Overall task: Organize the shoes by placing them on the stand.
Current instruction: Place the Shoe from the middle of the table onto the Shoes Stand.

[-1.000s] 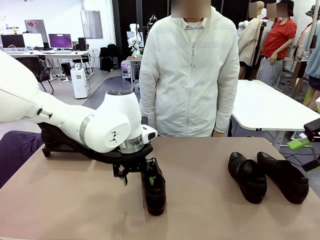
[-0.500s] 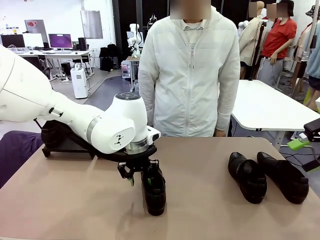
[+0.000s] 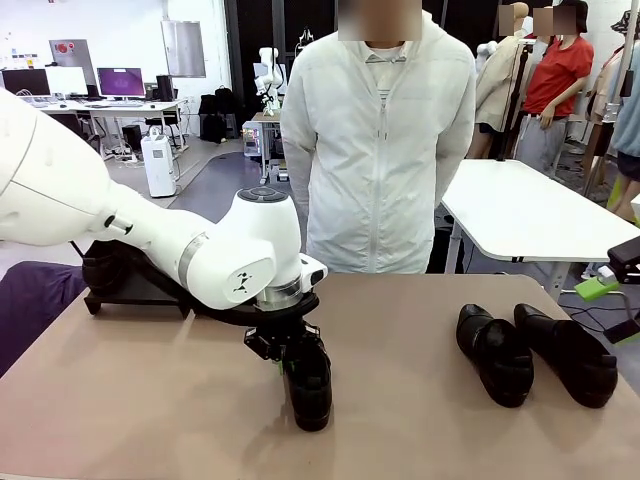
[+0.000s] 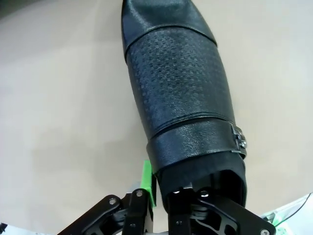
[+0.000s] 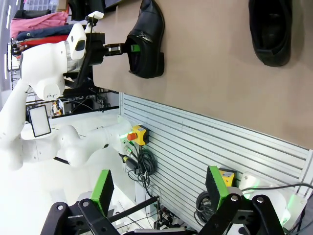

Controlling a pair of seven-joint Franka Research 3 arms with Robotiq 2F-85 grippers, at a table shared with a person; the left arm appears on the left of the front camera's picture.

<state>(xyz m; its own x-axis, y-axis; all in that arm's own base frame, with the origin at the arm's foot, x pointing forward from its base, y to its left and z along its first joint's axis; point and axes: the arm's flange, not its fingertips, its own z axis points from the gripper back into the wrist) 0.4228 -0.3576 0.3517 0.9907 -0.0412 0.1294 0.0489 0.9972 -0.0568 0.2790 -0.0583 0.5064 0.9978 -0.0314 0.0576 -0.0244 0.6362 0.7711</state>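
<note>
One glossy black shoe point(image 3: 311, 388) lies mid-table, toe away from me. My left gripper point(image 3: 288, 352) is shut on its heel end. In the left wrist view one green-padded finger point(image 4: 146, 180) presses the outside of the collar and the other sits inside the opening of the shoe point(image 4: 178, 83). Two more shoes point(image 3: 495, 356) point(image 3: 566, 352) lie side by side at the right. The black stand point(image 3: 125, 287) sits at the back left, partly hidden behind my arm. My right gripper point(image 5: 159, 196) is open and holds nothing, off the table's right edge point(image 3: 608, 300).
A person in a white jacket point(image 3: 378, 150) stands at the far edge of the table, hands out of sight. The brown tabletop point(image 3: 400, 420) has free room between the held shoe and the right pair. A white table point(image 3: 520, 205) stands behind.
My left gripper's fingers have closed on the shoe's collar, and the wrist shifted slightly right. The person has drawn both arms back. The right arm has not moved.
</note>
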